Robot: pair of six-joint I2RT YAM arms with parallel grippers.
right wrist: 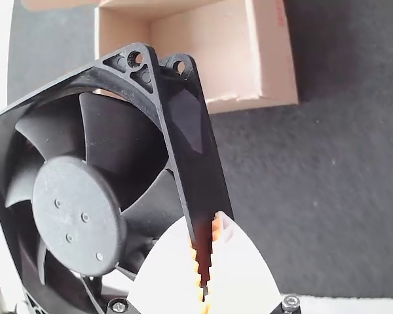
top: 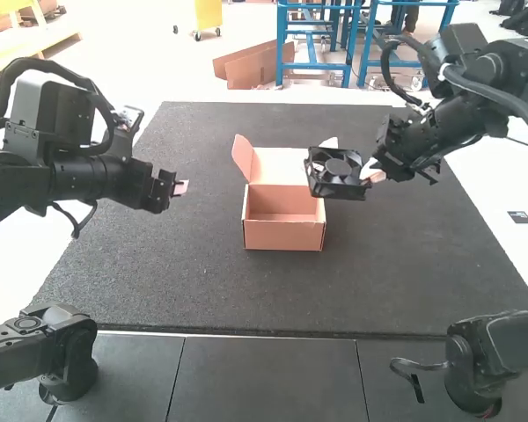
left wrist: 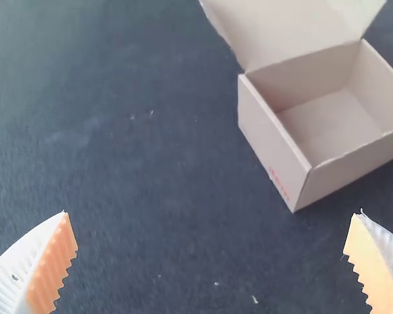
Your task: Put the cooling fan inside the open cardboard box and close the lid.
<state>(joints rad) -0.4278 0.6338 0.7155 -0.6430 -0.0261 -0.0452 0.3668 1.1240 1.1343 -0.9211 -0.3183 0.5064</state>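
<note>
The cooling fan point(top: 336, 172) hangs nearly flat over the right rim of the open cardboard box point(top: 283, 220), which sits mid black mat point(top: 158, 264). The right gripper point(top: 370, 178) clamps just one edge of its frame, seemingly near a corner, so it could swivel, or catch the wall and shove the box. The left gripper point(top: 179, 186) hovers spread wide, empty, left of the box.

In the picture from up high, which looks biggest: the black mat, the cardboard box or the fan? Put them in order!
1. black mat, by far the biggest.
2. cardboard box, with its lid up.
3. fan, the smallest. It is held up nearer the camera, so it may look bigger than it is.
</note>
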